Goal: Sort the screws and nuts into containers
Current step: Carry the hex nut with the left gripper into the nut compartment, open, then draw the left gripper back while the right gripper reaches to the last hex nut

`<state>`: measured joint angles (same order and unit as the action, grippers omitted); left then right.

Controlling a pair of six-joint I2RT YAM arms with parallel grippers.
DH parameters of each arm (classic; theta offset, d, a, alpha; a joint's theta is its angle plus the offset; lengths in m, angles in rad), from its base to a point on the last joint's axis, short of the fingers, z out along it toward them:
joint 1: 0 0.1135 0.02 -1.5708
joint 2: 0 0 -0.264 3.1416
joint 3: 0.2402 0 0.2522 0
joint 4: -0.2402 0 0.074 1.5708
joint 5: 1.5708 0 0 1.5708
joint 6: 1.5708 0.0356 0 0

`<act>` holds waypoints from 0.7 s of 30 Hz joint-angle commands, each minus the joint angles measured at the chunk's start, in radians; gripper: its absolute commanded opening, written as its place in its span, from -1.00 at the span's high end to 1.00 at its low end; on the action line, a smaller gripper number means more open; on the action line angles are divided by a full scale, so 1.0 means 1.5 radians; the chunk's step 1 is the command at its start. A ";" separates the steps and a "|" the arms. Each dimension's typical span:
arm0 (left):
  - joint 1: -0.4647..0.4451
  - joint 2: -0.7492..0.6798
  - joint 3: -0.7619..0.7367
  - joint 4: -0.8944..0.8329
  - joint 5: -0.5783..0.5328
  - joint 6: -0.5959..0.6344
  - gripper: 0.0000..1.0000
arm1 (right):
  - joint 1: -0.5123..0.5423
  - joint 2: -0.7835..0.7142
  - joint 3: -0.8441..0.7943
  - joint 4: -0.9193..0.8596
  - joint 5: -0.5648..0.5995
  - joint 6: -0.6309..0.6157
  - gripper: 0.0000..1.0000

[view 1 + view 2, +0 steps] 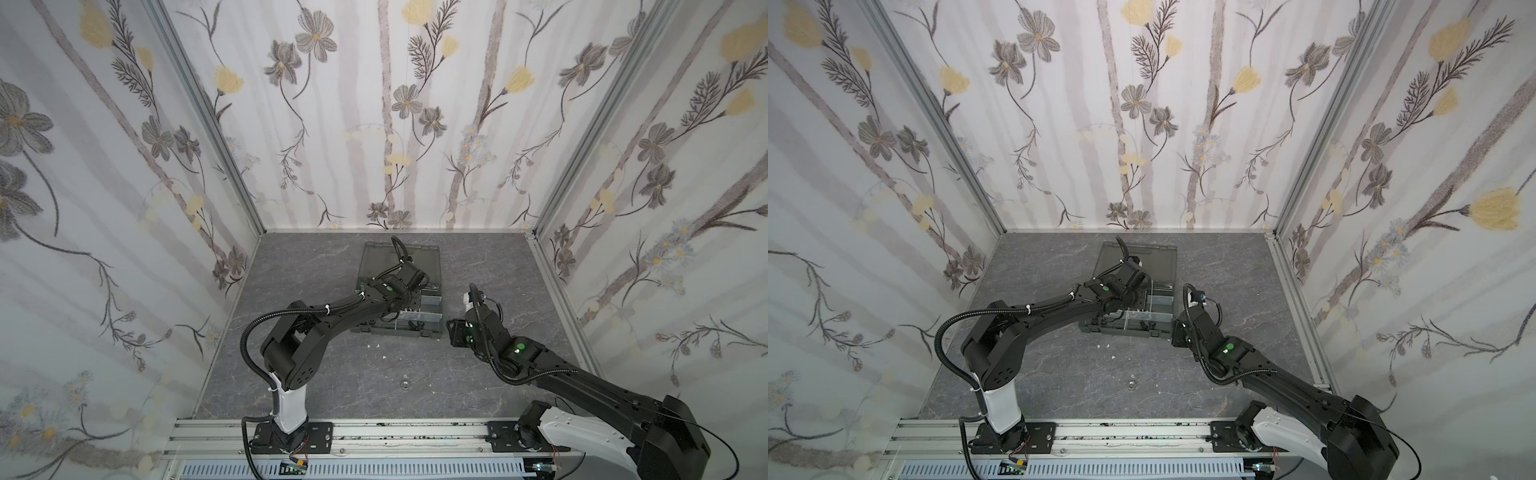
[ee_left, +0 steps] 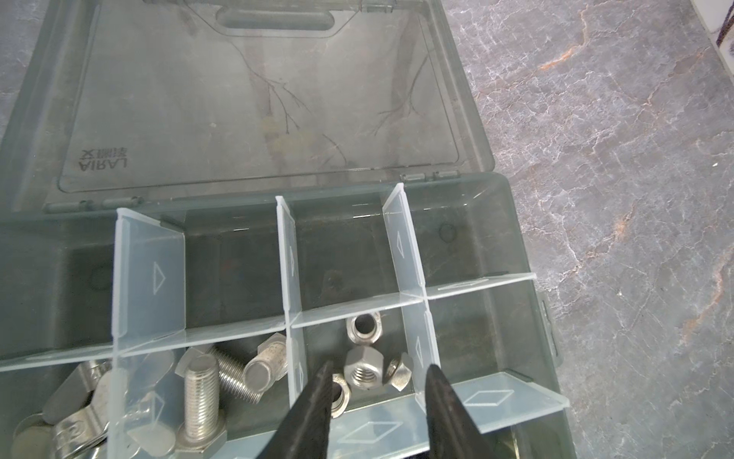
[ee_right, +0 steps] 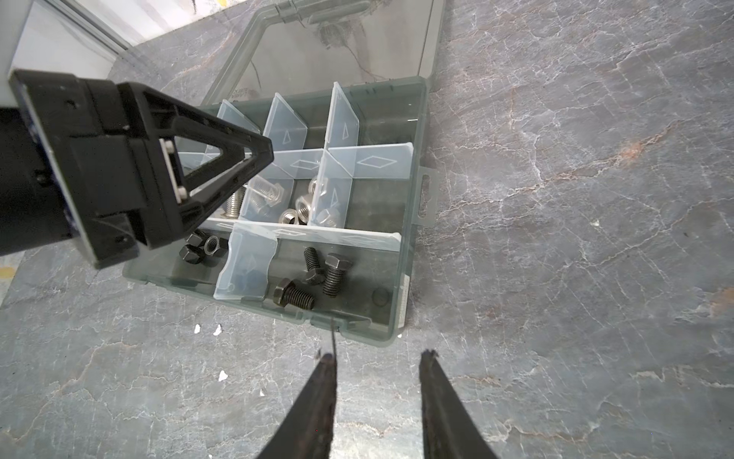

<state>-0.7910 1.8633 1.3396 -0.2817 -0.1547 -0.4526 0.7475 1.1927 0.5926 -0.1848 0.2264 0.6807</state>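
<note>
The dark grey organiser case [image 1: 428, 320] lies open at mid-table, its clear lid [image 2: 258, 99] flat behind it. Pale dividers split it into containers. My left gripper [image 2: 379, 365] hangs open over the compartment of silver nuts [image 2: 362, 371], holding nothing. Silver screws [image 2: 202, 391] fill the neighbouring compartment. In the front row are black screws [image 3: 317, 278] and black nuts [image 3: 200, 248]. My right gripper [image 3: 378, 353] is open and empty over bare table, just off the case's front edge. One small silver ring-shaped nut [image 1: 404, 383] lies alone on the table nearer the front.
Flat silver metal pieces [image 2: 71, 409] sit in the compartment beyond the silver screws. Several back-row compartments [image 2: 349, 258] are bare. Tiny white flecks [image 3: 206, 329] dot the table before the case. Papered walls close three sides; an aluminium rail [image 1: 374, 432] runs along the front.
</note>
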 commanded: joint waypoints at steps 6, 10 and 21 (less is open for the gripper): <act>0.002 -0.023 -0.023 0.019 0.000 -0.014 0.10 | 0.000 -0.008 -0.006 0.003 0.015 0.010 0.27; 0.002 -0.042 -0.046 0.022 -0.002 -0.017 0.09 | 0.000 -0.005 -0.006 0.004 0.011 0.010 0.27; 0.007 -0.116 -0.112 0.037 -0.005 -0.045 0.07 | 0.000 0.014 -0.005 0.018 -0.010 0.010 0.27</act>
<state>-0.7841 1.7172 1.1923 -0.2493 -0.1539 -0.4934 0.7475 1.2060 0.5838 -0.1837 0.2276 0.6880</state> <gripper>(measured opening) 0.464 0.364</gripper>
